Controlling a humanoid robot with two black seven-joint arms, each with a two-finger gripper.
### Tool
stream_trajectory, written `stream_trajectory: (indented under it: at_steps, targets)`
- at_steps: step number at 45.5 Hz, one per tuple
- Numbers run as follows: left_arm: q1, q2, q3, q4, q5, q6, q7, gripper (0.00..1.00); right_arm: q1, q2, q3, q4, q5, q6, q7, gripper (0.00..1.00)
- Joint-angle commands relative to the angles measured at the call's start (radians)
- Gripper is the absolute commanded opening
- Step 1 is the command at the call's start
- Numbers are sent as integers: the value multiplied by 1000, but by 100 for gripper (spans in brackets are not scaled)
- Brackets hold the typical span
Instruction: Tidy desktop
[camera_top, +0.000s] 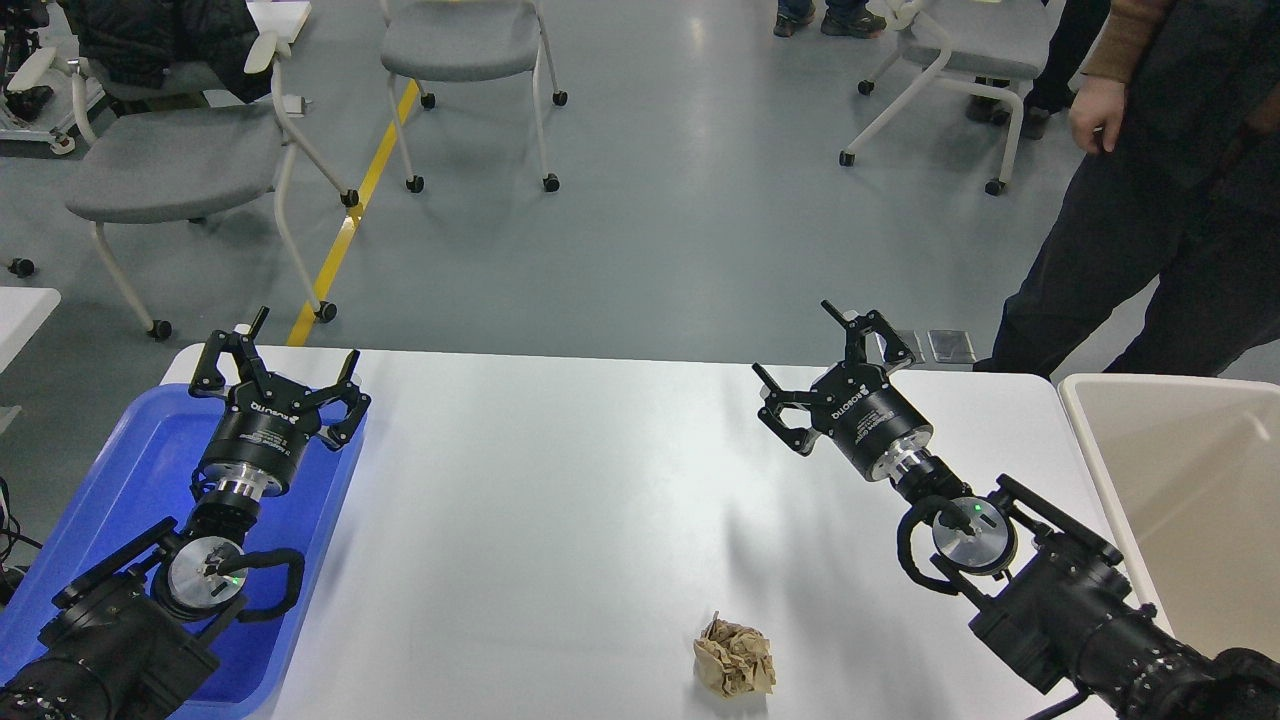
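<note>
**Desktop nearly bare — one paper wad left**

The desktop fills the lower middle of your head view: glossy white, smooth, rounded corners. One item sits on it, a crumpled brown paper ball at about 6 o'clock, creased and irregular, soft-looking. Judging from that, tidying is unfinished; the ball still needs removing.

At 9 o'clock, a blue plastic tray, smooth, shallow-walled, overlaps the left edge. At 3 o'clock, a beige bin, matte, rounded rim, stands beside the right edge.

Your left gripper hangs over the tray's far corner, jaws spread wide, holding nothing. Your right gripper hangs over the desktop toward 2 o'clock, jaws also wide apart and empty, well away from the ball.
</note>
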Motion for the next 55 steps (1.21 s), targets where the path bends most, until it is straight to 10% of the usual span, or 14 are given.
stream_trajectory:
  at_steps: [1,28,55]
  targets:
    - [0,0,-2,0,0,0,0,100,0,1,-3,-2,0,0,0,100]
    - [0,2,0,2,-2,0,0,100,8,-65,-48,78,-21,-9,-5,100]
    - [0,2,0,0,-2,-2,0,100,14,-502,-68,534,-328,-63,-31,100]
